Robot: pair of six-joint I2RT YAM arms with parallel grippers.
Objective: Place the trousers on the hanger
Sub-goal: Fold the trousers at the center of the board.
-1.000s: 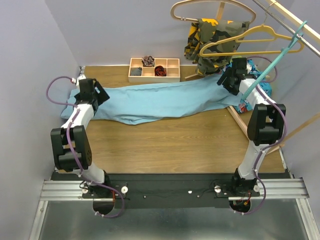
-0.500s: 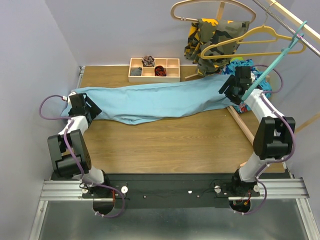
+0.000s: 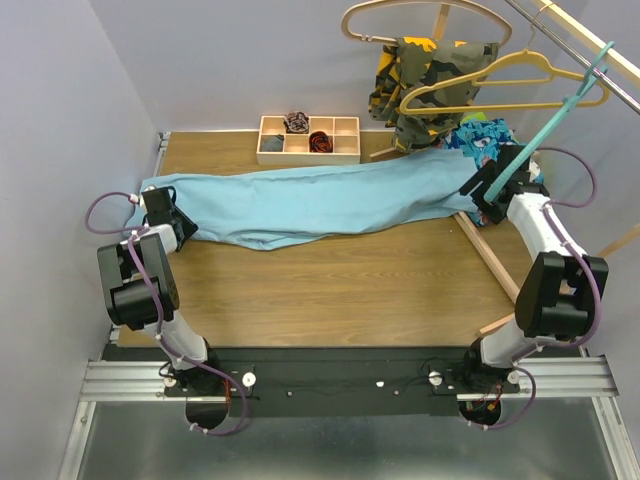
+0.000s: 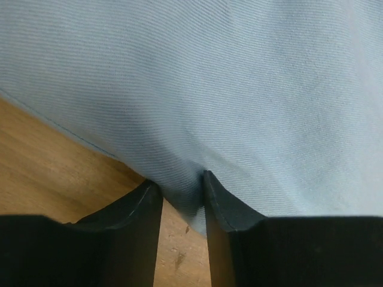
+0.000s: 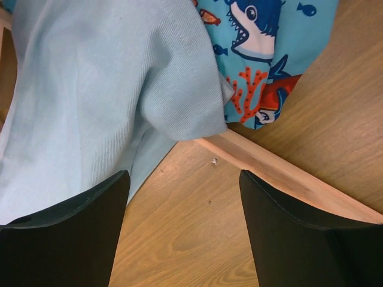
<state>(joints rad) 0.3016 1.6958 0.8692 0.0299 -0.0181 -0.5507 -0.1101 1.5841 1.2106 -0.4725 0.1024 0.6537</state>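
The light blue trousers (image 3: 320, 200) lie stretched left to right across the far half of the table. At their left end sits my left gripper (image 3: 163, 212); in the left wrist view its fingertips (image 4: 181, 185) pinch a fold of the trousers' (image 4: 239, 89) lower edge. My right gripper (image 3: 487, 193) hovers at the right end, open. In the right wrist view it (image 5: 182, 176) has bare wood between its fingers, and the trousers' corner (image 5: 90, 89) lies just ahead. The teal hanger (image 3: 545, 125) hangs slanted from the rail above it.
A wooden compartment box (image 3: 308, 140) stands at the back. A camouflage garment (image 3: 425, 80), a yellow hanger (image 3: 500, 85) and a pale wooden hanger (image 3: 420, 15) hang at the back right. Shark-print cloth (image 5: 263, 36) lies behind a wooden strip (image 5: 287, 173).
My left gripper slid out to the trousers' left end and closed on the edge. My right arm swung rightward, off the trousers' right end.
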